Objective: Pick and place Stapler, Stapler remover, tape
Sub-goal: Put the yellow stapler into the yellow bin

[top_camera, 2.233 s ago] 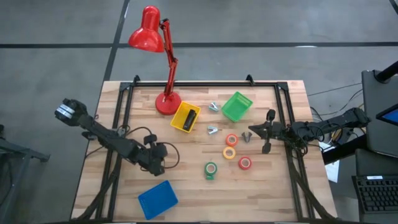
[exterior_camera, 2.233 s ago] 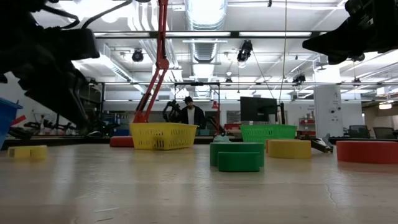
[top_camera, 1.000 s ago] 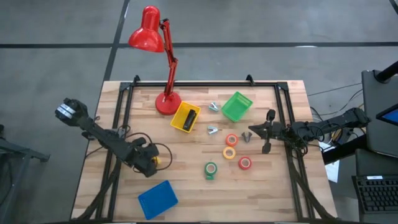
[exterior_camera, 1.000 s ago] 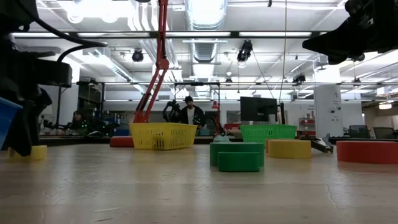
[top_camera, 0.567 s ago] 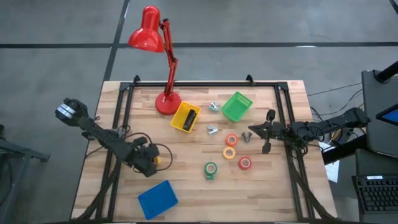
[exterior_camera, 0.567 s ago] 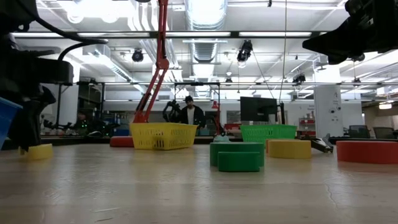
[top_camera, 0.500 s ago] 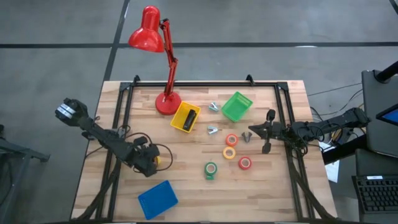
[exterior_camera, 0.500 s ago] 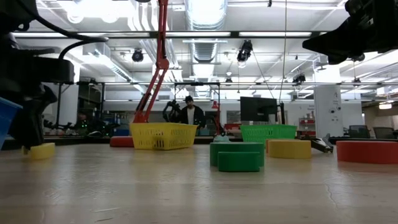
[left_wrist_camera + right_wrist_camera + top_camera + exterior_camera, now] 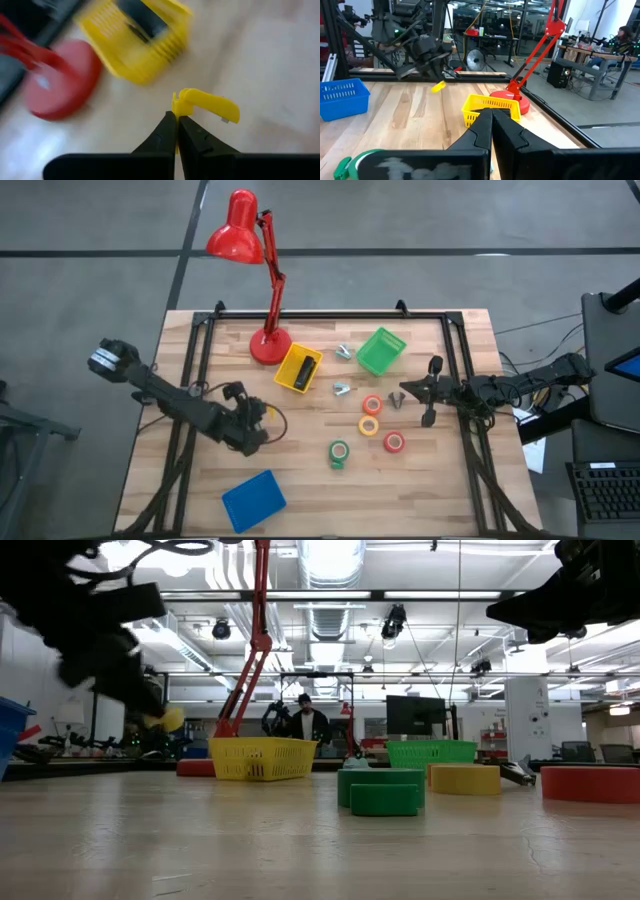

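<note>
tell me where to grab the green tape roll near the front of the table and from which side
The green tape roll lies flat with its pale core facing up, apart from the other rolls. Probably best to come straight down from above and pinch across the ring wall, one finger in the core and one outside, or span the whole ring. Only a small green piece crowds its front side.

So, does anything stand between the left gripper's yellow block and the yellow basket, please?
Nothing visible does: only bare table separates the left gripper, shut on the yellow block, from the yellow basket.
</note>
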`<state>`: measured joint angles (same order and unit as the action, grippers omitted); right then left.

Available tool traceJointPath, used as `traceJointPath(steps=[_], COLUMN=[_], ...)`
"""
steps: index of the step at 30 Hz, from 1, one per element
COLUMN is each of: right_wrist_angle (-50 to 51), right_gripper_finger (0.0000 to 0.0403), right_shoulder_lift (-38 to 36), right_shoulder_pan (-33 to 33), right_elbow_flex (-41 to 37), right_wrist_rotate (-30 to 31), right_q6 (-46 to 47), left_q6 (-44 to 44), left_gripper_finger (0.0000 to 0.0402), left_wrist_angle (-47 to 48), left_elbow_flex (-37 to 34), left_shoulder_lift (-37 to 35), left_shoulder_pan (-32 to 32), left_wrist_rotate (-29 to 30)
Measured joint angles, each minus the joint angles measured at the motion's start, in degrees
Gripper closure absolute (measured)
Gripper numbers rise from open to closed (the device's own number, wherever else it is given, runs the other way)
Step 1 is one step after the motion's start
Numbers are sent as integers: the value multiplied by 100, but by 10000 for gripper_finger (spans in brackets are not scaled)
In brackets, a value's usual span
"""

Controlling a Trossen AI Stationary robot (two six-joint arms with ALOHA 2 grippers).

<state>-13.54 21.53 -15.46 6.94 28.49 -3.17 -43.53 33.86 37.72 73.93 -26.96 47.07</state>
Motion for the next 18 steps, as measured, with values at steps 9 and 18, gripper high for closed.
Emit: traceJointPath(steps=[9, 18], right_wrist_angle=[-1, 0], right_gripper_finger=[394, 394], right_shoulder_lift=[0, 1], right_shoulder_pan=[1, 1], right_elbow_flex=[0, 0], right_wrist_rotate=[0, 1], right_q6=[4, 11], left_q6=[465, 1221], left_gripper_finger=[386, 385], left_wrist_angle=[-386, -1786], left_elbow_flex=[287, 250], left_shoulder_lift=[-2, 9], left_shoulder_pan=[1503, 3092], left_wrist_rotate=[501, -1515])
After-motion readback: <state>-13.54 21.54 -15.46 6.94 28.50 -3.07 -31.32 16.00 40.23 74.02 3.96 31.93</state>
